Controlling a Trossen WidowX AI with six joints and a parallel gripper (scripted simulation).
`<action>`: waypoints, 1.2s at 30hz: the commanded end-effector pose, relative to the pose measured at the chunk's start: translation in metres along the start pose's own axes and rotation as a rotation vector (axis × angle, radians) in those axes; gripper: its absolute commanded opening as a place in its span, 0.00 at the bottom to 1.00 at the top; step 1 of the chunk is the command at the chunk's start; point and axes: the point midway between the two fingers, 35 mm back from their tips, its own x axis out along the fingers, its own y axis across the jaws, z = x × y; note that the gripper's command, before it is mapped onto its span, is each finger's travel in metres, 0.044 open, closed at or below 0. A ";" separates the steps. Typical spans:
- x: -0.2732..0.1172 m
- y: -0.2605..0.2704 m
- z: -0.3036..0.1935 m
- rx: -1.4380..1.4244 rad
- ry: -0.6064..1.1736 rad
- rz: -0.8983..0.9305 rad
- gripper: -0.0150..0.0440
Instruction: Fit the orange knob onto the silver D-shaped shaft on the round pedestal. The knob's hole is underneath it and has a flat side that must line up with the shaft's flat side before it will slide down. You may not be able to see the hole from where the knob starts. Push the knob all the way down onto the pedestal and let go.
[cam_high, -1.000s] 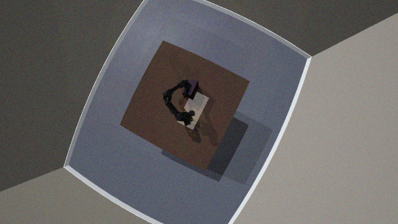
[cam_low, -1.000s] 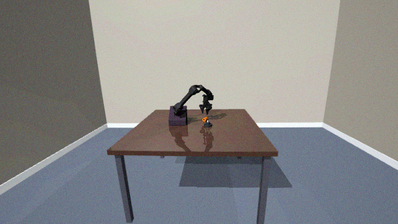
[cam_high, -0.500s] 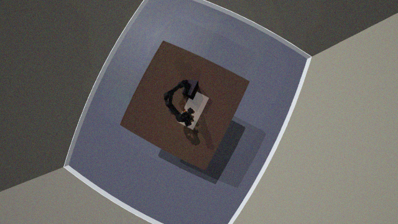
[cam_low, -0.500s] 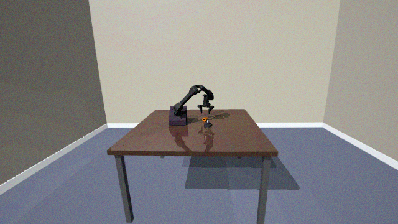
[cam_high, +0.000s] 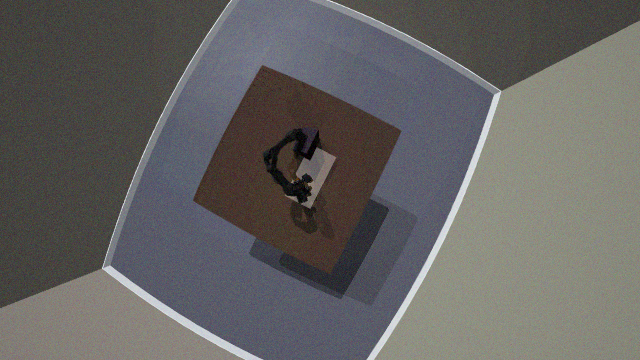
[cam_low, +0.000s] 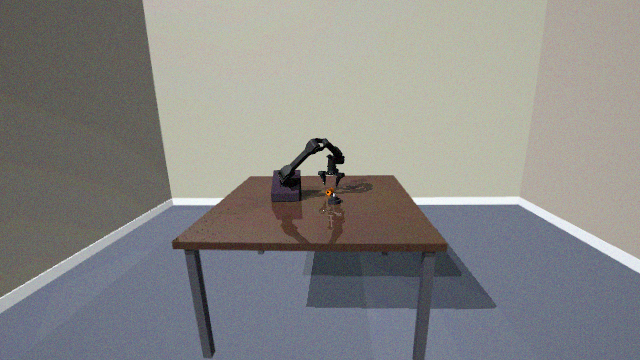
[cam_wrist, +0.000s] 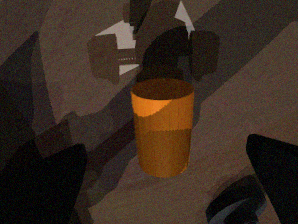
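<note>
The orange knob (cam_low: 329, 192) (cam_wrist: 164, 150) lies on its side on the table; in the exterior view its dark-centred end faces the camera. In the top view the arm mostly covers it. The round dark pedestal (cam_low: 334, 201) (cam_wrist: 235, 206) stands close by, at the lower right edge of the wrist view. Its small pale shaft shows in the exterior view; its flat side cannot be made out. My gripper (cam_low: 331, 186) (cam_wrist: 169, 149) is open and empty, pointing down above the knob. In the wrist view the knob appears between the fingertips, touching neither.
The brown table (cam_high: 240, 165) (cam_low: 250, 230) is glossy and carries reflections and shadows of the arm. The arm's purple base block (cam_low: 286, 192) stands left of the knob in the exterior view. A pale rectangle (cam_high: 323, 167) shows on the tabletop under the arm in the top view.
</note>
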 end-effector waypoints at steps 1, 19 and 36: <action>0.009 0.001 0.000 -0.009 0.007 -0.002 1.00; 0.038 0.000 0.005 -0.009 0.008 -0.003 1.00; 0.048 0.000 0.006 -0.009 0.009 -0.003 0.66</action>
